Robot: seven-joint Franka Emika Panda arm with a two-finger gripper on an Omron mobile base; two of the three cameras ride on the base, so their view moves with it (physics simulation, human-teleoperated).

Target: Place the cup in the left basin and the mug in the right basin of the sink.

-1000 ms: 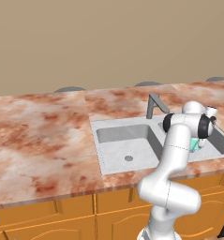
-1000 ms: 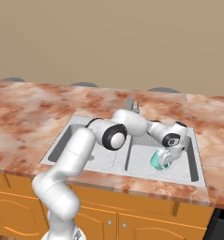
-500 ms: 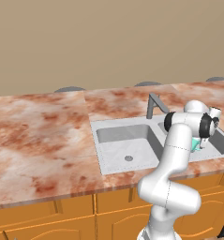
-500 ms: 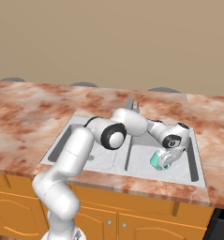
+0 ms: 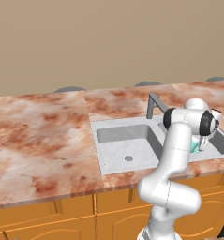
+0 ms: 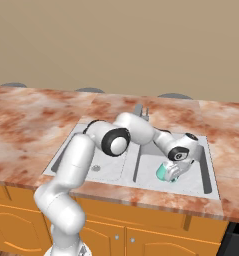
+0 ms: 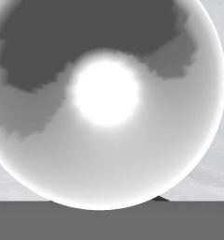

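Note:
The teal mug [image 6: 164,173] hangs tilted low inside the right basin [image 6: 197,181] of the sink [image 5: 96,146]. My gripper [image 6: 177,171] is shut on the mug's rim. From the left side the mug [image 5: 195,146] peeks out as a teal sliver behind the gripper [image 5: 201,143]. The mug's white inside [image 7: 108,140] looms close in the hand view. The left basin [image 5: 117,146] shows its small round drain hole. The cup is in view.
A grey faucet [image 5: 153,104] stands behind the divider between the basins, close to my forearm. Marbled reddish counter [image 5: 38,136] spreads wide to the left of the sink. Wooden cabinet fronts [image 6: 156,235] run below the counter edge.
The gripper and the mug have sunk slightly lower in the right basin. Its grip is unchanged.

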